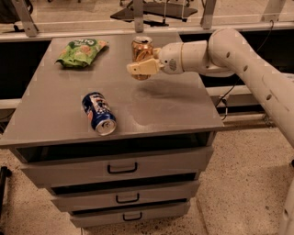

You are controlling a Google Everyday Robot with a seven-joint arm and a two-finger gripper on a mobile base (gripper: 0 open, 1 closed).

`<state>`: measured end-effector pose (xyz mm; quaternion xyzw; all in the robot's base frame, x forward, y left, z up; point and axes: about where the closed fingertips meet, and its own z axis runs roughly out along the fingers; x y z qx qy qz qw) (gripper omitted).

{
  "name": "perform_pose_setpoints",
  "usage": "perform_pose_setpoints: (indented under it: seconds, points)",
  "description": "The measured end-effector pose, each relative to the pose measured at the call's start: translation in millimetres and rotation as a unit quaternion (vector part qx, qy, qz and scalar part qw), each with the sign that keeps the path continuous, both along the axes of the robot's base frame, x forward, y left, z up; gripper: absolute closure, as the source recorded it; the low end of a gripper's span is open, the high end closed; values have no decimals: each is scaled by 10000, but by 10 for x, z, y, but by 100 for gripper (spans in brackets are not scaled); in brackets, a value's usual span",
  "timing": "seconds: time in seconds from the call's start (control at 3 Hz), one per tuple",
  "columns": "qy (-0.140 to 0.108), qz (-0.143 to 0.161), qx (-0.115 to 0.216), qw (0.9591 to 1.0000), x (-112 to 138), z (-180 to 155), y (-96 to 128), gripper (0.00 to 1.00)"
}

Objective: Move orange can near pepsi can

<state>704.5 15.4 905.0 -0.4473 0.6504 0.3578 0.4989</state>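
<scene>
The orange can (pixel 142 49) is upright and held above the back middle of the grey cabinet top (pixel 170 103). My gripper (pixel 141 68) reaches in from the right and is shut on the orange can, its pale fingers (pixel 143 69) wrapped round the can's lower half. The pepsi can (pixel 99 113) lies on its side near the front left of the top, silver end toward the front. It is well to the left and front of the gripper.
A green chip bag (pixel 81 51) lies at the back left corner. Three drawers (pixel 120 169) sit below the top. My white arm (pixel 243 64) spans the right side. A rail and frame legs (pixel 138 13) stand behind the cabinet.
</scene>
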Motion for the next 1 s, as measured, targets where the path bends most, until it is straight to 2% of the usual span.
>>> perform_pose_setpoints:
  seconds: [0.33, 0.67, 1.0]
  points:
    - [76, 309, 207, 9993, -290, 87, 245, 100]
    - [260, 625, 320, 9972, -536, 10, 440, 97]
    - [365, 859, 286, 9952, -656, -82, 510, 75]
